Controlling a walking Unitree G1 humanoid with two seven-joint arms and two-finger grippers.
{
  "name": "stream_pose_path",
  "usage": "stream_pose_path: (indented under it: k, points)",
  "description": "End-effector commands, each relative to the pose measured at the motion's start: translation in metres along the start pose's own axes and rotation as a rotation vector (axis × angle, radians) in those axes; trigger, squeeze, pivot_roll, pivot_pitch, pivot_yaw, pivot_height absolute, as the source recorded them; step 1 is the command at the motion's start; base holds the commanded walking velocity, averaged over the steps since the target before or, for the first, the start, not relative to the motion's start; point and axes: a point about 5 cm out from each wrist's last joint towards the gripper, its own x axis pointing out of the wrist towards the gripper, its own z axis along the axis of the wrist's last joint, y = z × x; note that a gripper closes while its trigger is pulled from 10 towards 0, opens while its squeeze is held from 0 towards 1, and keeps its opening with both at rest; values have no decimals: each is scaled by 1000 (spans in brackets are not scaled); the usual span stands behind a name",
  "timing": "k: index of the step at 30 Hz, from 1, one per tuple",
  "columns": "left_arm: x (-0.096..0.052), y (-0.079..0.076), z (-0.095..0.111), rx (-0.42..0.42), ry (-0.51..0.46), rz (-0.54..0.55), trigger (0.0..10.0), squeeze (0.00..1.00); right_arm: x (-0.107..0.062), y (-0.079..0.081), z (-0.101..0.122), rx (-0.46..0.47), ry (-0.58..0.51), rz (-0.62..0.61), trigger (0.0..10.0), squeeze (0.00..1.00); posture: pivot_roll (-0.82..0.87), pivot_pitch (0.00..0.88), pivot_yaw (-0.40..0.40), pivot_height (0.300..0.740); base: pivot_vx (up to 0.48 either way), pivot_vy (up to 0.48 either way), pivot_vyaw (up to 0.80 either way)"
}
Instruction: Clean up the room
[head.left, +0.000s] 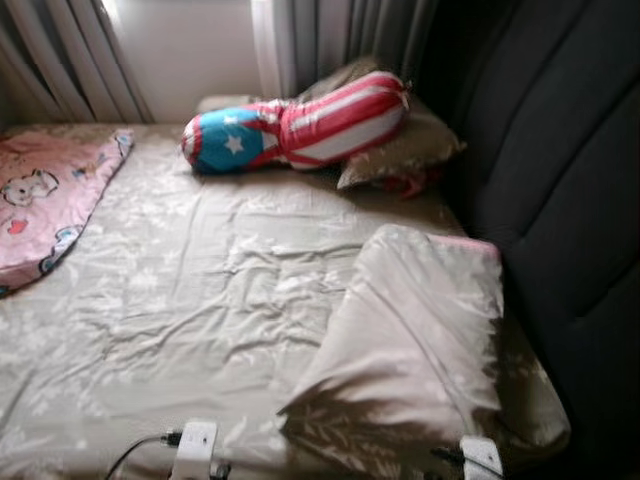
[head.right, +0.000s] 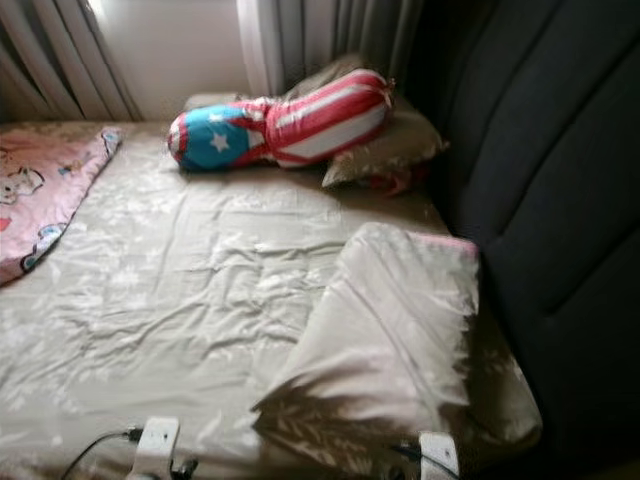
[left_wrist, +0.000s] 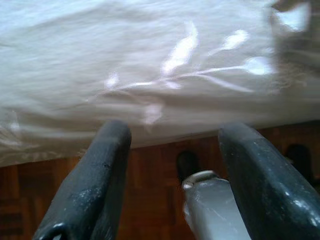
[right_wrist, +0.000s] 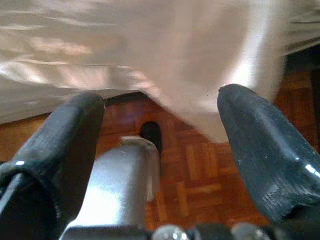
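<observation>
Both claws, left gripper (left_wrist: 172, 165) and right gripper (right_wrist: 160, 150), hang open near the bed sheet (head.left: 220, 290); grabbing low could drag the folded blanket (head.left: 420, 330) off.

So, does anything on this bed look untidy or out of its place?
Yes. The beige bedsheet is wrinkled across the middle. A folded blanket lies askew near the foot, partly over the edge. The stars-and-stripes bolster sits crooked on a pillow by the headboard, and a pink cartoon blanket is bunched at the left side.
</observation>
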Motion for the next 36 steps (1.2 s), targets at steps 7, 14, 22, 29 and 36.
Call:
stream_pose_path:
  k: [7,14,22,29,36]
  points:
    - [-2,4,-9,8,23,9,10000,0,1,2,4,11,-18,0,10000,0,39,0,-22,740,0,0,0]
    - [-4,4,-14,10,36,7,10000,0,1,4,3,14,-18,0,10000,0,32,0,-12,740,0,0,0]
    - [-3,9,-11,-3,21,16,10000,0,1,3,5,20,-24,-4,10000,0,36,0,-21,740,0,0,0]
    - [-2,8,-5,-6,11,16,10000,0,1,3,6,19,-25,-5,10000,0,32,0,-23,740,0,-304,0]
    - [-1,6,-1,-22,-3,18,10000,0,1,2,6,16,-26,-6,10000,0,33,0,-25,740,0,0,0]
